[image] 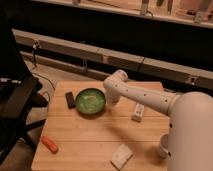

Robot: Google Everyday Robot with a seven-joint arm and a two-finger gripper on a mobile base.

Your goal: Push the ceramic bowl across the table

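A green ceramic bowl [90, 100] sits upright on the light wooden table [95, 137], left of centre toward the far side. My white arm reaches in from the lower right and bends down just right of the bowl. The gripper [111, 101] hangs at the bowl's right rim, close to it or touching it; I cannot tell which.
A dark rectangular object [70, 99] lies just left of the bowl. An orange object [49, 144] lies near the front left corner. A white bar [138, 112] lies right of the arm, a pale packet [121, 155] near the front edge. A black chair [15, 100] stands to the left.
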